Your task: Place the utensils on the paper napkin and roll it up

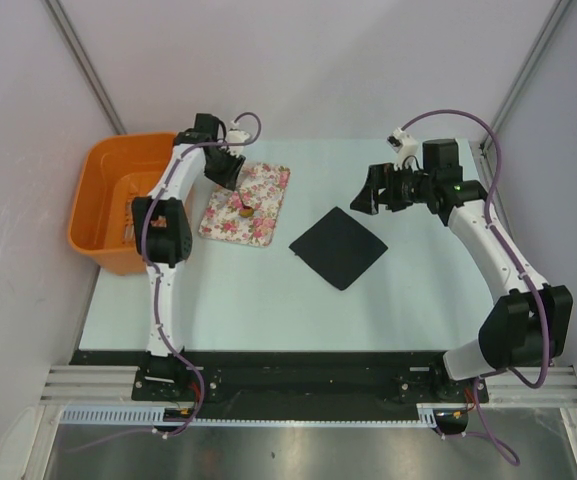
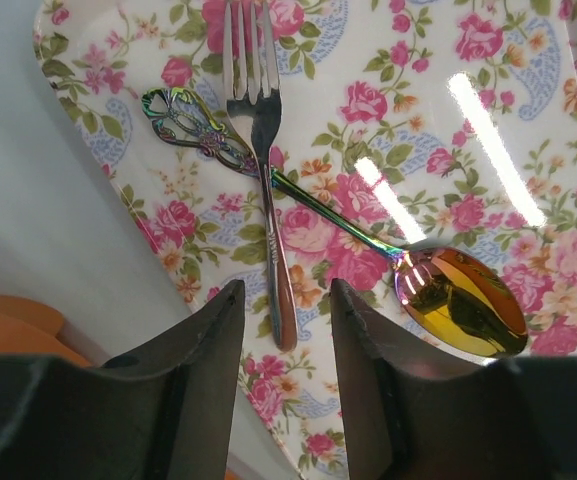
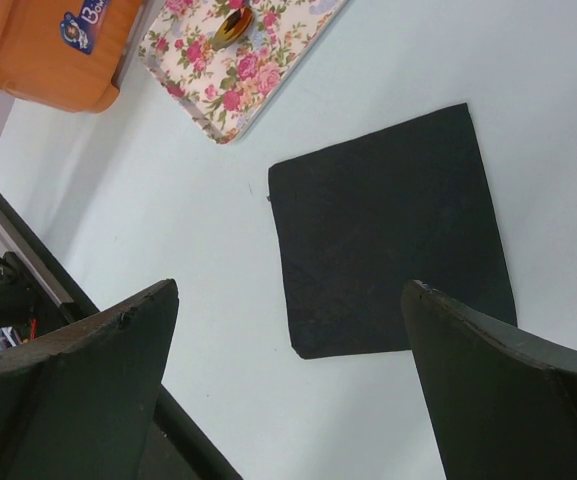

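Two utensils lie crossed on a glossy floral tray (image 2: 448, 130): a silver fork (image 2: 268, 200) and a spoon (image 2: 458, 300) with a gold bowl and an iridescent handle. My left gripper (image 2: 286, 290) hovers over the fork's handle end. Its jaws stand apart on either side of the handle and do not touch it. From above, the left gripper (image 1: 226, 170) is at the tray's far left corner, with the spoon (image 1: 243, 209) just in front of it. The black paper napkin (image 1: 338, 246) lies flat mid-table. My right gripper (image 1: 373, 195) hangs open above the napkin (image 3: 388, 230)'s far right side, holding nothing.
An orange bin (image 1: 118, 195) stands at the table's left edge, right beside the left arm and the floral tray (image 1: 253, 205). The right wrist view also shows the bin (image 3: 48, 50) and the tray (image 3: 238, 70). A black strip runs along the table's near edge.
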Controlling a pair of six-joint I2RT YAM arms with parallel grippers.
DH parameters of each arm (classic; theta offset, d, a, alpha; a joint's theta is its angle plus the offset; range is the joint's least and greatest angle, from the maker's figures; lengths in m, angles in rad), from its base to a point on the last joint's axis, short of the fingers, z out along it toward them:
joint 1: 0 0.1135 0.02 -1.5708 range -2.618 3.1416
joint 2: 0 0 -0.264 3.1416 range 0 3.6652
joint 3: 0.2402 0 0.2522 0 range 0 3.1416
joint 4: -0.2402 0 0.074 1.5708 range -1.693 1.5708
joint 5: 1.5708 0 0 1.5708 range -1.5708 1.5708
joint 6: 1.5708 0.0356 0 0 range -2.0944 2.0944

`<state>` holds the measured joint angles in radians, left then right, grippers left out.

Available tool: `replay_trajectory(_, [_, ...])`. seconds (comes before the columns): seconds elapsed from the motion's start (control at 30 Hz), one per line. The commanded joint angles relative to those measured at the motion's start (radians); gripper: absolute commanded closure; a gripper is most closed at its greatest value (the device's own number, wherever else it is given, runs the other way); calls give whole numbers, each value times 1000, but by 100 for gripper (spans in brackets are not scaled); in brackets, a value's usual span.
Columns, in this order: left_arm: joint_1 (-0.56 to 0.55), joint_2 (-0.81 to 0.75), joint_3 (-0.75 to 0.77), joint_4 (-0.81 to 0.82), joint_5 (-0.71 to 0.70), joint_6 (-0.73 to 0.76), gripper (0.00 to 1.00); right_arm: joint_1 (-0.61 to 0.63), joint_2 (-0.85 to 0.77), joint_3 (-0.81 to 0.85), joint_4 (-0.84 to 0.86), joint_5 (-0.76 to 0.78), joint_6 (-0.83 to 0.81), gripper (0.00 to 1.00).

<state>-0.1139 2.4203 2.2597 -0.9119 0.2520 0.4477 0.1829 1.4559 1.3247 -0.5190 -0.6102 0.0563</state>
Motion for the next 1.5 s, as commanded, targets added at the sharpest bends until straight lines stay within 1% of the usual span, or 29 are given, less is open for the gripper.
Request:
replay_trajectory(0.0, [-4,32,54,-4,-11,100,56,0,15,18,-3,-13,-16,0])
replay_trajectory(0.3, [-26,106,84,30,-57,120,56,1,31,19,-10,-3,-24,0])
replay_trajectory(0.4, [-26,141,115,30,-65,120,56,1,32,18,-15,1,-26,0])
replay_trajectory(0.5, [-26,167,138,16,-51,132,58,1,31,19,-19,7,-30,0])
replay_trajectory(0.53, [-30,189,173,-11,-56,147,61,1,31,19,-21,7,-33,0])
replay_trajectory(0.57, [-33,197,182,-22,-42,155,62,3,31,21,-24,10,-35,0])
replay_trajectory(0.7, [-46,204,189,-45,-27,174,65,0,35,27,-26,9,-35,0])
replay_trajectory(0.87, [-47,235,216,-111,15,158,71,0,40,33,-36,7,-41,0])
replay_trajectory(0.93, [-47,240,204,-137,38,148,72,0,40,34,-42,6,-42,0])
replay_trajectory(1.07, [-37,234,170,-140,64,108,73,-3,44,42,-55,7,-47,0])
replay_trajectory(1.17, [-39,224,161,-147,55,95,76,-2,47,50,-61,4,-50,0])
replay_trajectory(1.27, [-52,180,80,-96,-9,92,78,-2,50,51,-58,3,-46,0])
replay_trajectory(1.3, [-55,160,58,-66,-31,89,80,-3,52,51,-56,4,-44,0])
replay_trajectory(1.33, [-59,154,26,-52,-83,85,85,-3,52,53,-55,1,-42,0])
replay_trajectory(1.47, [-75,145,4,-27,-126,83,91,-2,52,54,-55,4,-42,0])
